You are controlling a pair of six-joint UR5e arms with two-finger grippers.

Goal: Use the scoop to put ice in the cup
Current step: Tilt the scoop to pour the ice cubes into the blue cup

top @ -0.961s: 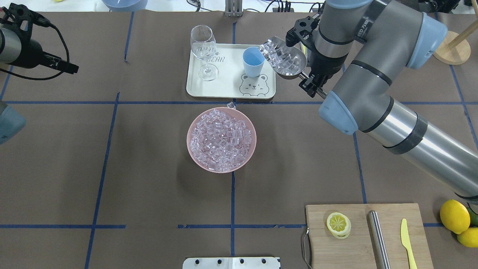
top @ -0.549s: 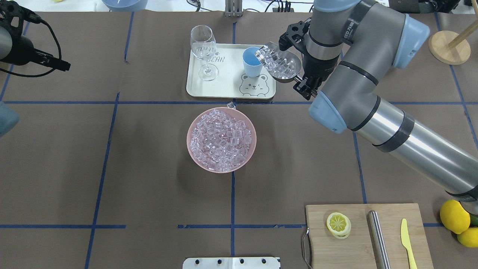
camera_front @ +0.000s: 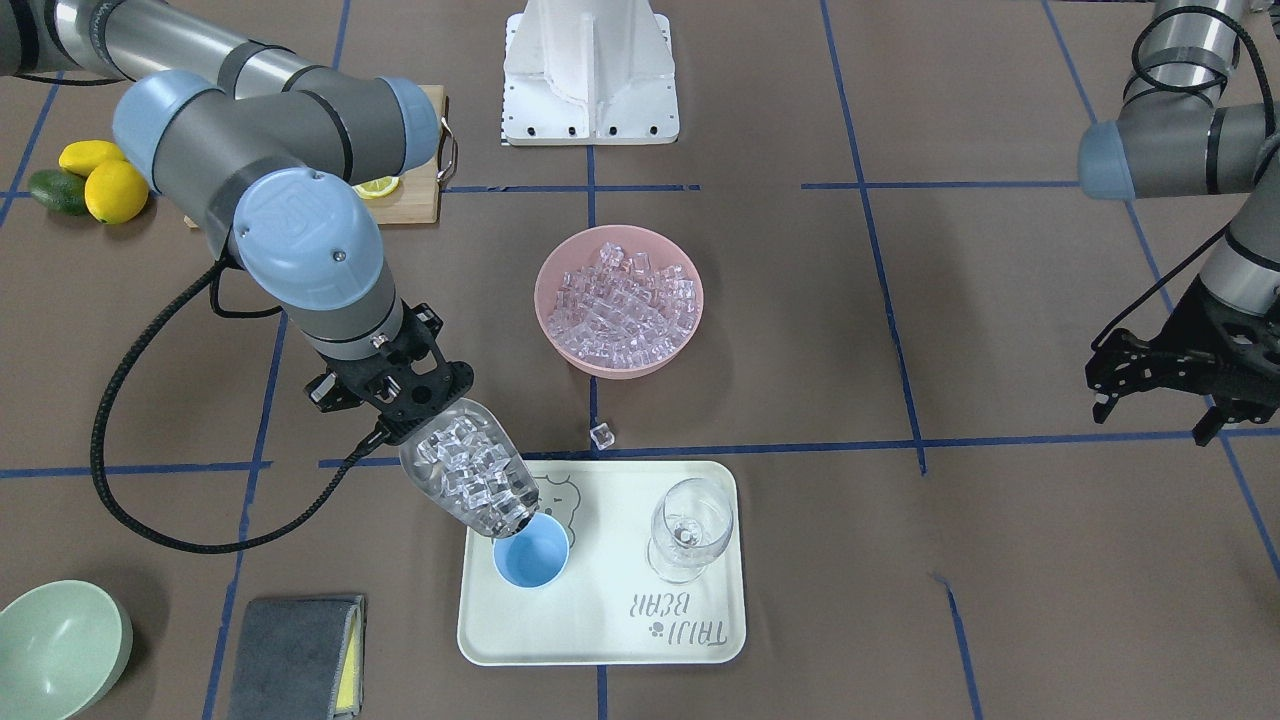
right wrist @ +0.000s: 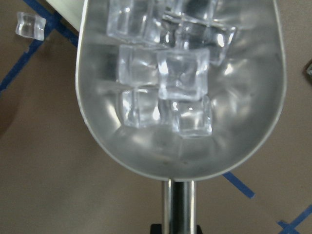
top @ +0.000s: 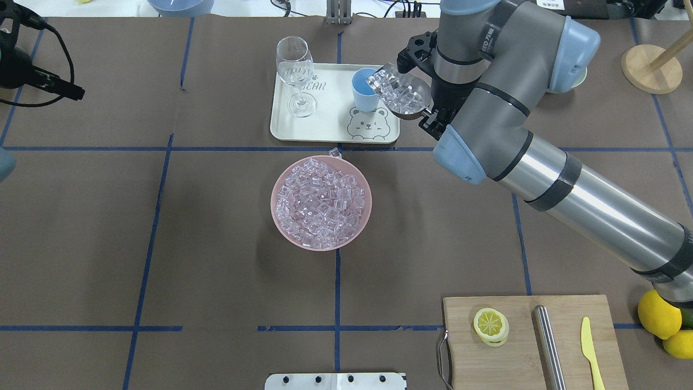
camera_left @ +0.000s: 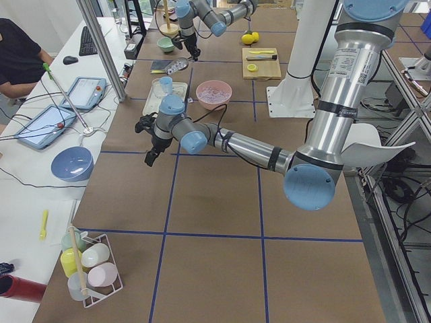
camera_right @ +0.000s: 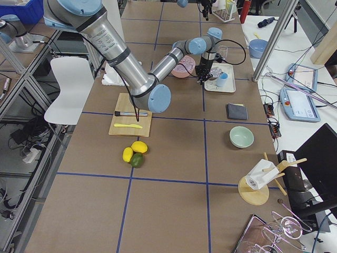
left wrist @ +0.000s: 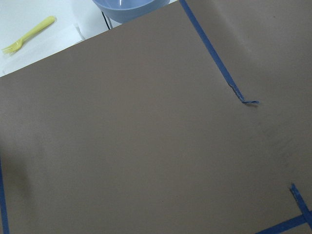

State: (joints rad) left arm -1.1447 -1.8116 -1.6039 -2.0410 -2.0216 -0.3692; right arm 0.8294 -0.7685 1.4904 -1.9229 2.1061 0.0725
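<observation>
The right gripper [camera_front: 398, 398] is clamped on the thin rod handle of the steel scoop [camera_front: 470, 480], fingers closed around it. The scoop is tilted, with its open lip lower than the handle end. Its trough is loaded with ice [right wrist: 183, 75], clear cubes piled towards the lip.

Directly under that lip stands the light-blue cup [top: 364, 89]. The lip overlaps the cup's near rim, and whether the two touch cannot be told. The cup is upright, and the part of its inside that shows is plain blue.

The cup stands on a pale tray [camera_front: 620, 640] with a bear drawing, which lies under the front half of the scoop. On the same tray, past the cup from the scoop's lip, an upright wine glass [camera_front: 690, 530] stands apart from the cup.

Off to one side of the scoop, well apart from it, sits a pink bowl [top: 281, 230] heaped with more ice. A single loose cube [camera_front: 601, 434] lies on the brown table [top: 216, 244] between the bowl and the tray, near the tray's edge.

The left gripper [camera_front: 1150, 415] hangs over bare table, far across from the scoop. Its fingers are spread apart and hold nothing.
</observation>
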